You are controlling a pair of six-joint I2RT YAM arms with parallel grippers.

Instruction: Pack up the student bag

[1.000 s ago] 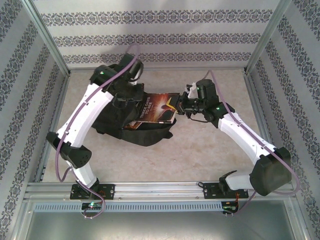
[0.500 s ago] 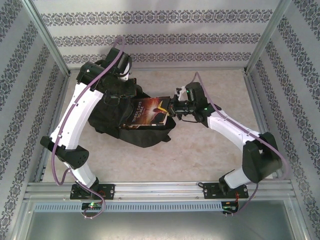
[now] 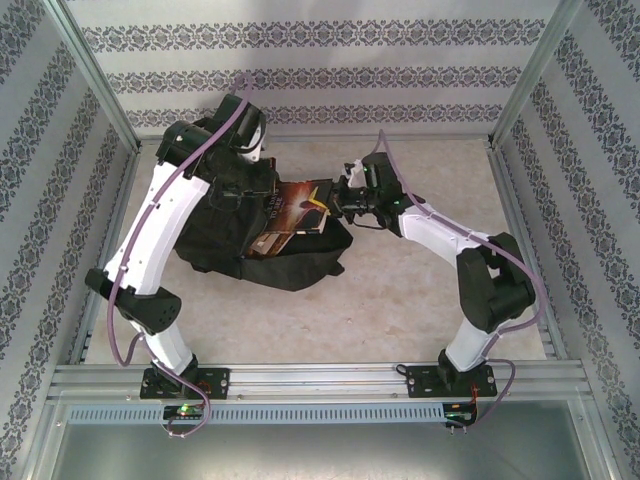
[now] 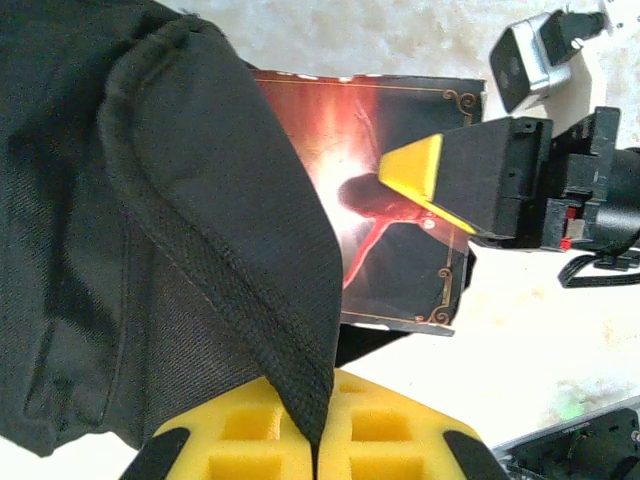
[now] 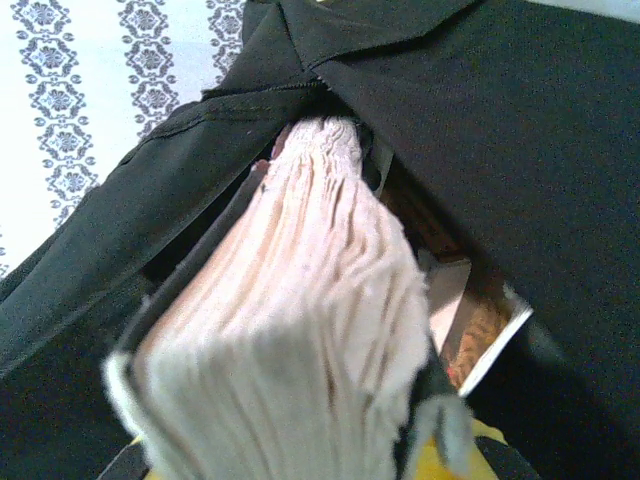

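**Book sliding in under the flap**

On the left, my left gripper (image 4: 318, 438) is pinched tight on a fold at the edge of the bag (image 3: 285, 265). Over the last second I've hauled that edge up and back toward the far-left corner, so the mouth gapes wider. The bag itself lies slumped on the table (image 3: 400, 300), left of centre, under my left arm.

Moving right, here comes the book (image 3: 297, 210). 1 second ago its whole cover lay in the open. Now its left part is tucked beneath the lifted flap, and my left wrist camera sees black fabric draped across the cover. My right wrist camera looks straight along the page edges into the dark opening.

On the right, my right gripper (image 3: 338, 203) is clamped on the book's outer edge, 1 finger on top of the cover. That arm is stretched further left than it was.

My read is that the insertion is under way but not finished, as a good part of the cover is outside. The next move looks like letting go of the book while I hold the flap high. The risk is a corner snagging on the fabric.
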